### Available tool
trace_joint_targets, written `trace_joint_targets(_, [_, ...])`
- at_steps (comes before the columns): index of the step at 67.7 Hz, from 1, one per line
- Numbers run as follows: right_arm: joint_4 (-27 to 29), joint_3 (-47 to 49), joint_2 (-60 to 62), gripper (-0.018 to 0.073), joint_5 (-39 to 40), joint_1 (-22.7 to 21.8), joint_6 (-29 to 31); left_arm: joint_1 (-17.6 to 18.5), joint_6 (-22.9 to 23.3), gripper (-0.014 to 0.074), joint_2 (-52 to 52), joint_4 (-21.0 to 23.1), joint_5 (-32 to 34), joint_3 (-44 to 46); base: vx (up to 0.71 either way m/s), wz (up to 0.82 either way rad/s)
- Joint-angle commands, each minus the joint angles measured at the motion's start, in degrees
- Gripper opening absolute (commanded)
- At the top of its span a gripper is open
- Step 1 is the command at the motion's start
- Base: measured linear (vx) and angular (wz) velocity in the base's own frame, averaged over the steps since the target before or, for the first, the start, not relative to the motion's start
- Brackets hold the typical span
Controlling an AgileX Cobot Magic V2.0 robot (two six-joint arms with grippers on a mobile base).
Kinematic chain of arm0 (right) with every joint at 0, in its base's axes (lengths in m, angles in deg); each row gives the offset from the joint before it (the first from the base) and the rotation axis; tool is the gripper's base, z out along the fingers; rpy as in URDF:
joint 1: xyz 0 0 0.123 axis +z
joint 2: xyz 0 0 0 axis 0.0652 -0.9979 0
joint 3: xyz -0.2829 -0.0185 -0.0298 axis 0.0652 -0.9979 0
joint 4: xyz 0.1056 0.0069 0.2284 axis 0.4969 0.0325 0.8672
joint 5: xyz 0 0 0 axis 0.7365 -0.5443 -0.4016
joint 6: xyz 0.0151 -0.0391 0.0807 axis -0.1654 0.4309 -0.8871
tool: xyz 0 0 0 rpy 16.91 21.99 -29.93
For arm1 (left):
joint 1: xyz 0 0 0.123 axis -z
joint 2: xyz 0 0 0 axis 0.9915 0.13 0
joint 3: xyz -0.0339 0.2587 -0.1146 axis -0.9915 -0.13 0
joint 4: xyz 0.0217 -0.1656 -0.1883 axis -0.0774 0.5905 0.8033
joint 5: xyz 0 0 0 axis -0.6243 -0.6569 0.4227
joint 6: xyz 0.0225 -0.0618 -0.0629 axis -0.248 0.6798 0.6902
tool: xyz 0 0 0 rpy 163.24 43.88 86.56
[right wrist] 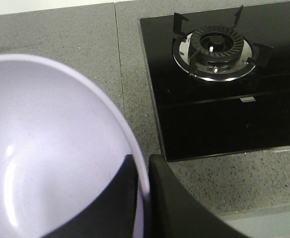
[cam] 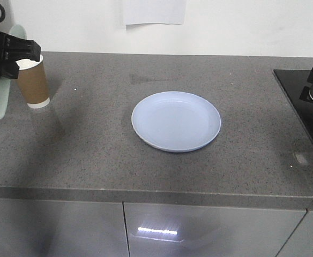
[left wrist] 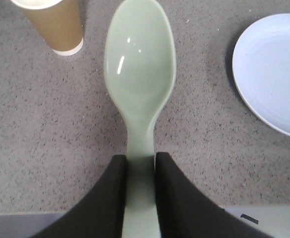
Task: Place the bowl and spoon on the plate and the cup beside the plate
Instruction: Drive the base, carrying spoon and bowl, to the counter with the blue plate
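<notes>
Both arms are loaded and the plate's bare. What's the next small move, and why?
Probably move the body forward, nearer the counter and the plate, with both arms still and the bowl and spoon held up. The plate is empty, and the bowl is over by the stove. The left gripper holds the spoon near the cup; that can wait.

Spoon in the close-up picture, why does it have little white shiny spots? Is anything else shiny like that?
Left wrist view: the spoon, held by the left gripper, shows small white glints on its glossy head. Front view: a bright streak reflects on the cabinet door, and a soft shadow falls beside the cup. Right wrist view: a faint pale glint sits inside the bowl.
</notes>
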Motion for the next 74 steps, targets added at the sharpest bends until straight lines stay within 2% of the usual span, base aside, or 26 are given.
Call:
trace_joint_targets(1, [0.4, 1.6, 0.4, -0.0006, 3.8, -0.2, 0.4, 0.0, 0.1, -0.0006, -1.7, -0.6, 2.4, 1.4, 0.13, -0.04])
trace_joint_targets(74, [0.4, 1.6, 0.4, -0.0006, 3.8, -0.2, 0.4, 0.0, 0.1, -0.0006, -1.7, -0.6, 2.4, 1.4, 0.13, 0.0])
